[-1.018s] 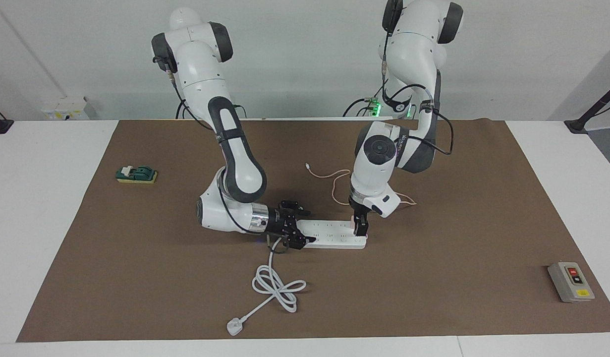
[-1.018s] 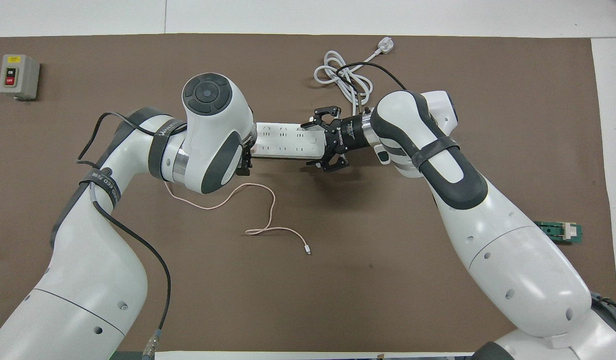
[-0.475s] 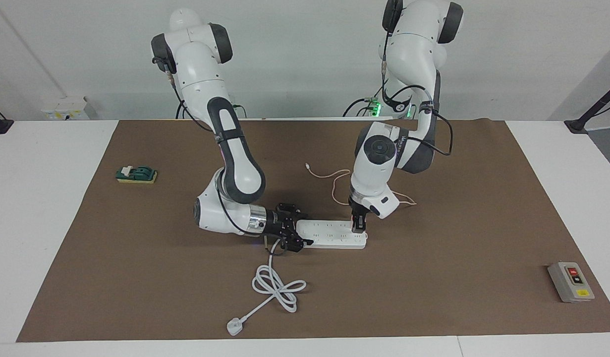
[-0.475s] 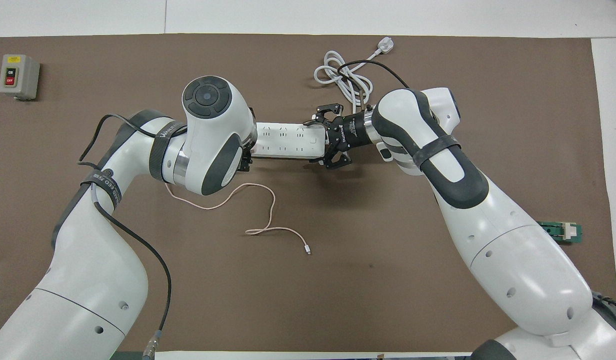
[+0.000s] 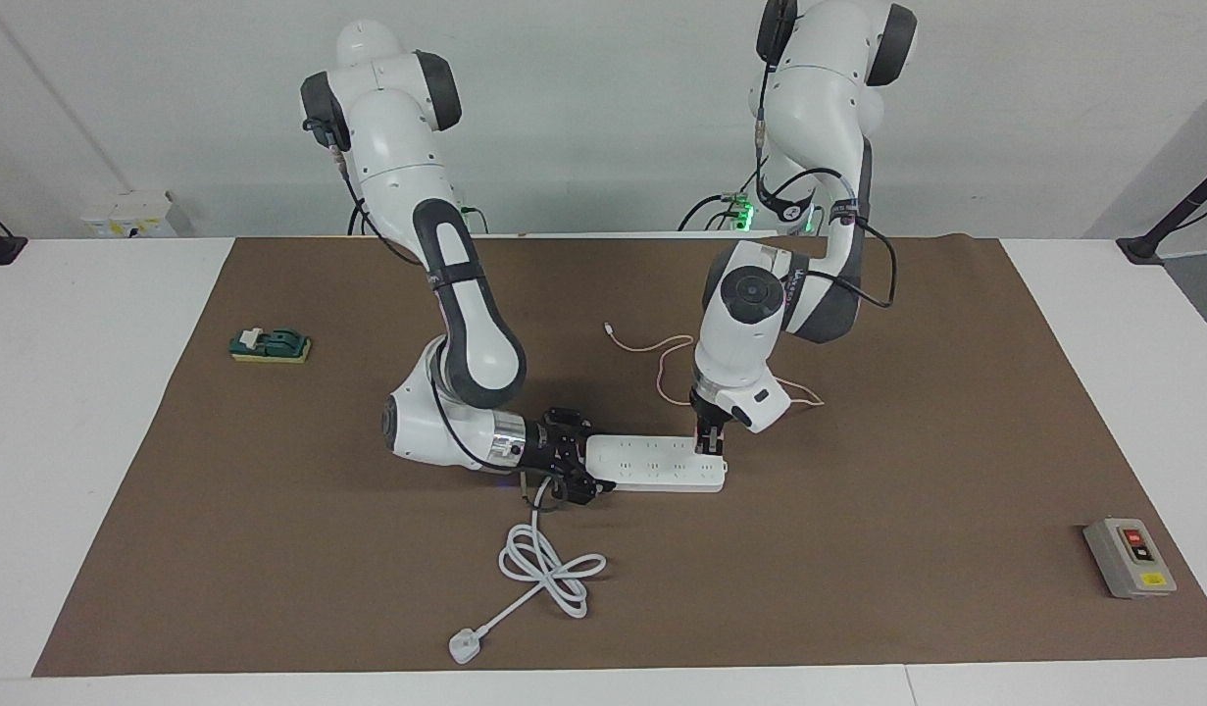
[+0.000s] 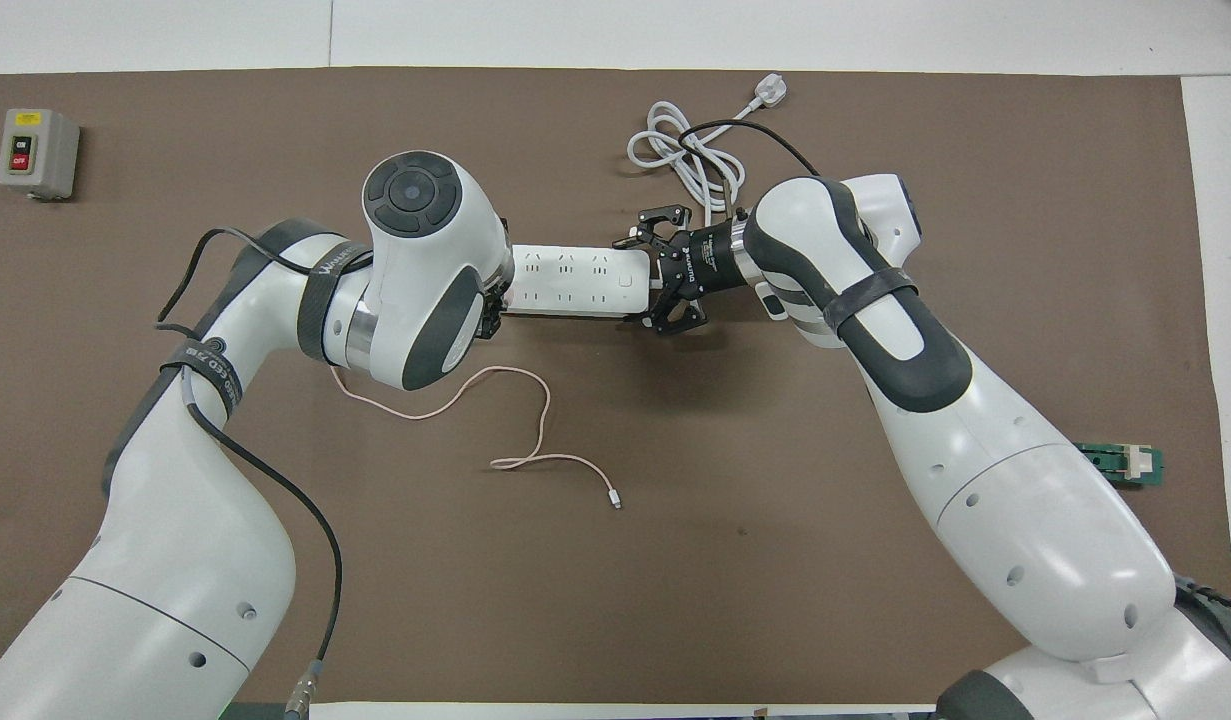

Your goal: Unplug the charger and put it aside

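Observation:
The long white power strip point(image 5: 652, 463) lies mid-mat and also shows in the overhead view point(image 6: 575, 281). My left gripper point(image 5: 709, 447) stands upright over the strip's end toward the left arm, shut on the pale pink charger, which is almost hidden between the fingers. Its thin pink cable point(image 5: 652, 345) trails on the mat nearer to the robots and shows in the overhead view point(image 6: 535, 430). My right gripper point(image 5: 593, 458) lies low and open, its fingers on either side of the strip's cord end point(image 6: 651, 272). In the overhead view the left wrist hides the charger.
The strip's thick white cord point(image 5: 544, 564) lies coiled farther from the robots and ends in a white plug point(image 5: 463, 645). A grey switch box point(image 5: 1130, 557) sits toward the left arm's end. A small green block point(image 5: 270, 344) sits toward the right arm's end.
My right gripper has slid back slightly toward the right arm's end, still open. My left gripper has closed at the strip's other end.

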{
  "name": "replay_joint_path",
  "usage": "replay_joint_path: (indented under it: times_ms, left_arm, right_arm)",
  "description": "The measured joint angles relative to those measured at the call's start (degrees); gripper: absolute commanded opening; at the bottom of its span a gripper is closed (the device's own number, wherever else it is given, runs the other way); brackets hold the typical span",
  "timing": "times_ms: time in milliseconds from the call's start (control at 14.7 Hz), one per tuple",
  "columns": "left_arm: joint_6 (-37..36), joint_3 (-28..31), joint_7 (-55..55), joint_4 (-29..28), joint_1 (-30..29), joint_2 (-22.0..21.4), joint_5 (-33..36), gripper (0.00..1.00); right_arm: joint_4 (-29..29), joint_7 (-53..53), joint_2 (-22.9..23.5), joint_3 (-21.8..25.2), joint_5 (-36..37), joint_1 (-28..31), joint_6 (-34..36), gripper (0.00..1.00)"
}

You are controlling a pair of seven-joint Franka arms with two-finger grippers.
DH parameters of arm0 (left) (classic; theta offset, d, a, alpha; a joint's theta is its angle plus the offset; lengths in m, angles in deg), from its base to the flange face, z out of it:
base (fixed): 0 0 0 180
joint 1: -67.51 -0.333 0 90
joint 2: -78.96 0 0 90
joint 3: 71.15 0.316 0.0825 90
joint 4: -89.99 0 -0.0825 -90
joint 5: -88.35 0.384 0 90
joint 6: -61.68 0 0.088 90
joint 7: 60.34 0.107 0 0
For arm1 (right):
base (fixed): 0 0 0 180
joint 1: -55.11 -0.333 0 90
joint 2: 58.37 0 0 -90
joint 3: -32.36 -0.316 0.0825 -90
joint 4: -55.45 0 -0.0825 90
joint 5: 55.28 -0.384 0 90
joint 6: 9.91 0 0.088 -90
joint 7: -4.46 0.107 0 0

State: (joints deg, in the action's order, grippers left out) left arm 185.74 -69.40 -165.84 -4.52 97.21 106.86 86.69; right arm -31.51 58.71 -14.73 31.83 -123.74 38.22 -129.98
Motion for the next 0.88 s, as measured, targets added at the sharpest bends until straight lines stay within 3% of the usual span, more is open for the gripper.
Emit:
replay_joint_path:
  times_ms: [68, 882]
  left_arm:
    - [0.04, 0.0, 0.0, -0.02, 0.0, -0.01, 0.0, 0.0]
    - [0.18, -0.01, 0.21, -0.16, 0.0, -0.09, 0.0, 0.0]
  right_arm:
    - [-0.01, 0.15, -0.02, -0.01, 0.0, 0.02, -0.01, 0.0]
    - [-0.04, 0.15, -0.03, -0.02, -0.01, 0.02, -0.08, 0.0]
